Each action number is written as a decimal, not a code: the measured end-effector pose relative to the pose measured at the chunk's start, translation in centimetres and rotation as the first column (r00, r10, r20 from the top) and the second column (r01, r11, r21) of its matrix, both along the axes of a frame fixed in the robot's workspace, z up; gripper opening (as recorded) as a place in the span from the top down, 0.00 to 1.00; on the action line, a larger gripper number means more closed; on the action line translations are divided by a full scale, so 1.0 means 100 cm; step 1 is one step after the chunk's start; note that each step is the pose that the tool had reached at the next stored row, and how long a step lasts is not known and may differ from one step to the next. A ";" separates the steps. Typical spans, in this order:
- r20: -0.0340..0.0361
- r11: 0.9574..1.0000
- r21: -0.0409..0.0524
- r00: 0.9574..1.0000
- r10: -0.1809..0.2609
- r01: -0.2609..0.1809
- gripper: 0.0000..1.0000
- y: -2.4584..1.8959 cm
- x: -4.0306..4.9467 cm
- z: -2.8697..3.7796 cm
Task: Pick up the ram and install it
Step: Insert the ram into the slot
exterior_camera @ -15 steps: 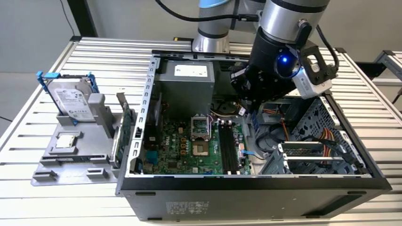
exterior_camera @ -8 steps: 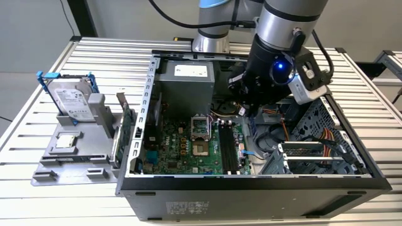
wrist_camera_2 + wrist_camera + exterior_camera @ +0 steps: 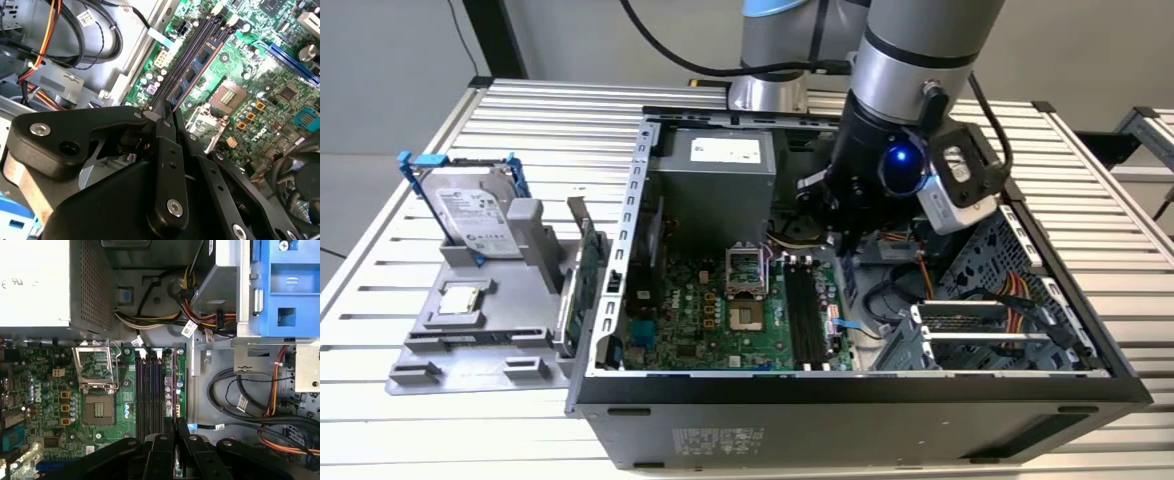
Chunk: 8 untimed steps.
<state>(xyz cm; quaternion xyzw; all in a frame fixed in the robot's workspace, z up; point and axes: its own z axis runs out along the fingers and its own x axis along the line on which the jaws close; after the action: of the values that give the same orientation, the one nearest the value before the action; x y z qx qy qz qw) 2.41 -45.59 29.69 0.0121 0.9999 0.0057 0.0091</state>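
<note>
The ram point(image 3: 168, 390) is a thin blue-green stick with dark chips. It hangs from my gripper in the air by the black slots point(image 3: 147, 390) on the motherboard, beside the case's cable bay. In the second wrist view the ram point(image 3: 192, 75) runs away from the fingertips along the slot row. My gripper point(image 3: 176, 426) is down inside the open computer case point(image 3: 854, 400), fingers drawn together on the ram's near part; the rest of the stick shows past them. The exterior view has the gripper point(image 3: 845, 243) low over the far end of the slots point(image 3: 803, 315).
A bare CPU socket point(image 3: 97, 410) lies beside the slots. Cable bundles point(image 3: 240, 400) and the drive bay crowd the other side. The power supply point(image 3: 720, 165) fills the case's far corner. Outside, at the exterior view's left, stand a hard drive point(image 3: 470, 215) and a green card point(image 3: 587, 270).
</note>
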 end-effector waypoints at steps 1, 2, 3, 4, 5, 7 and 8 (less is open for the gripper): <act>0.000 1.000 0.000 1.000 0.000 0.000 1.00 0.0000 0.0000 -0.0009; 0.000 1.000 0.000 1.000 0.000 0.000 1.00 -0.0001 0.0000 -0.0016; 0.001 1.000 0.000 1.000 -0.001 0.001 1.00 -0.0002 -0.0001 -0.0025; 0.001 1.000 0.000 1.000 -0.001 0.001 1.00 -0.0003 -0.0001 -0.0035; 0.002 1.000 0.000 1.000 -0.001 0.002 1.00 -0.0003 -0.0001 -0.0045; 0.002 1.000 -0.002 1.000 -0.002 0.002 1.00 -0.0004 -0.0001 -0.0063; 0.002 1.000 -0.002 1.000 -0.002 0.002 1.00 -0.0005 -0.0001 -0.0075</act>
<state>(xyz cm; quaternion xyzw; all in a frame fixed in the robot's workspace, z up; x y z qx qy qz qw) 2.40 -45.64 28.94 0.0131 0.9999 0.0048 0.0102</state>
